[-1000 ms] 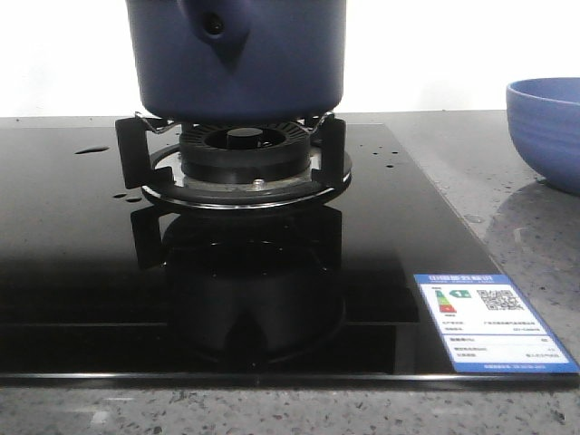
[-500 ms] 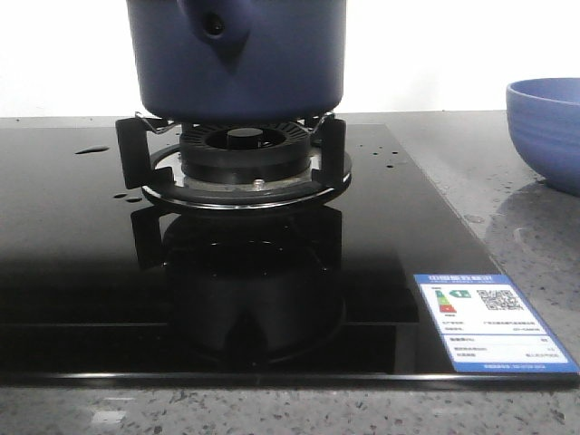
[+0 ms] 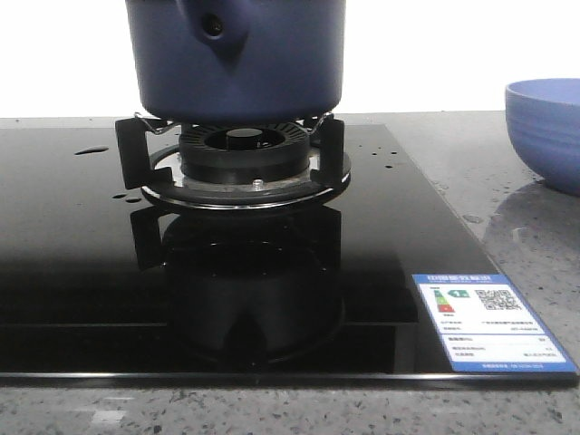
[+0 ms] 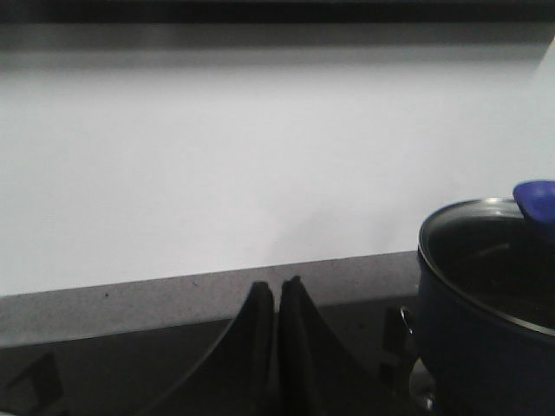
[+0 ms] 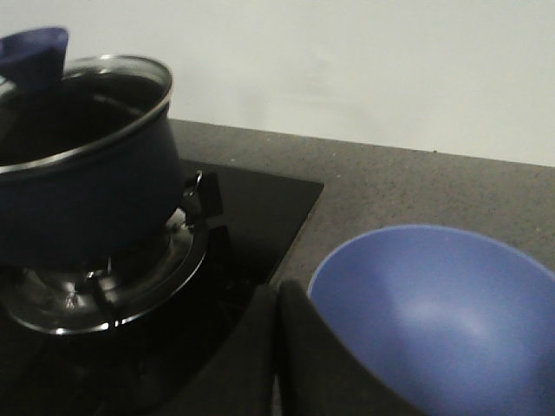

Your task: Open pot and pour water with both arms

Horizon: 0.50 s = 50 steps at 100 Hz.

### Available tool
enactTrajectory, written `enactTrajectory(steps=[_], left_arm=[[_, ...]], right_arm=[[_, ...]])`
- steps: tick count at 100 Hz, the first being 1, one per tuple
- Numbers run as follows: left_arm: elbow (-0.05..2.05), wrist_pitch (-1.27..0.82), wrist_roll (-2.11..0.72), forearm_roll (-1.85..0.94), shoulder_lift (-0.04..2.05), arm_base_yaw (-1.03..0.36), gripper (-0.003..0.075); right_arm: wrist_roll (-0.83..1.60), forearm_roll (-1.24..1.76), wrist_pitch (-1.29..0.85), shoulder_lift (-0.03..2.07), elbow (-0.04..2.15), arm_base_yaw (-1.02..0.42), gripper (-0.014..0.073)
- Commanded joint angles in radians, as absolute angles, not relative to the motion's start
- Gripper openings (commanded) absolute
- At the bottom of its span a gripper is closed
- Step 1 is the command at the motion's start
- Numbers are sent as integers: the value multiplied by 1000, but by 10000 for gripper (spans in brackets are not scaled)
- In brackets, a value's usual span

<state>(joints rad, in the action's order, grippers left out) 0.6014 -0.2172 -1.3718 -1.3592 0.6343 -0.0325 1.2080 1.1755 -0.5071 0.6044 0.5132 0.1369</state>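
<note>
While the pot [image 3: 237, 56] sits square on the burner [image 3: 245, 159] at the right side of the black glass cooktop [image 3: 72, 245], neither arm is touching it. It's a dark navy cylinder with a tapered stub on the side facing the front camera, round hole in it and all. The wire pan supports [image 3: 130, 152] are holding it up over the burner ring.

From the left wrist camera the pot shows a glass lid [image 4: 487, 260] with a metal rim, still on, and a blue knob or handle bit [image 4: 538, 204] poking up at the pot's edge. The left gripper [image 4: 277, 296] hangs off to the side of the pot, well apart from it, fingers pressed together with nothing between them.

Same story on the other side: the right gripper [image 5: 277, 299] is clamped closed on nothing, sitting between the pot and the lighter blue bowl [image 5: 442, 316]. That bowl is on the grey speckled counter [image 3: 521, 240], off to the right of the pot and off the cooktop. Looks empty from the wrist view.

Water [image 3: 91, 150] shows up only as little shiny drops and a small puddle on the glass to the left of the pot, plus a few specks to its right. An energy label sticker [image 3: 485, 320] sits on the cooktop corner nearest the camera, right of the pot.
</note>
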Motion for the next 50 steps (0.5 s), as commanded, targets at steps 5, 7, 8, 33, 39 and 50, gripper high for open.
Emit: enactTrajectory(steps=[5, 7, 8, 33, 39, 50], left_arm=[[472, -176, -1379, -1391, 509, -68, -19], [448, -176, -1379, -1393, 491, -70, -19], [440, -176, -1379, -1393, 485, -70, -19], [301, -176, -1379, -1533, 345, -72, -19], [299, -181, -1379, -1548, 340, -72, -19], [299, -181, -1379, -1548, 340, -72, -19]], right_arm=[[1249, 1234, -436, 458, 385, 127, -50], [1249, 1234, -434, 451, 370, 127, -50], [1249, 1236, -434, 432, 356, 127, -51], [1249, 1326, -421, 310, 265, 127, -51], [1249, 1326, -425, 310, 265, 127, -51], [1249, 1326, -425, 310, 265, 127, -51]])
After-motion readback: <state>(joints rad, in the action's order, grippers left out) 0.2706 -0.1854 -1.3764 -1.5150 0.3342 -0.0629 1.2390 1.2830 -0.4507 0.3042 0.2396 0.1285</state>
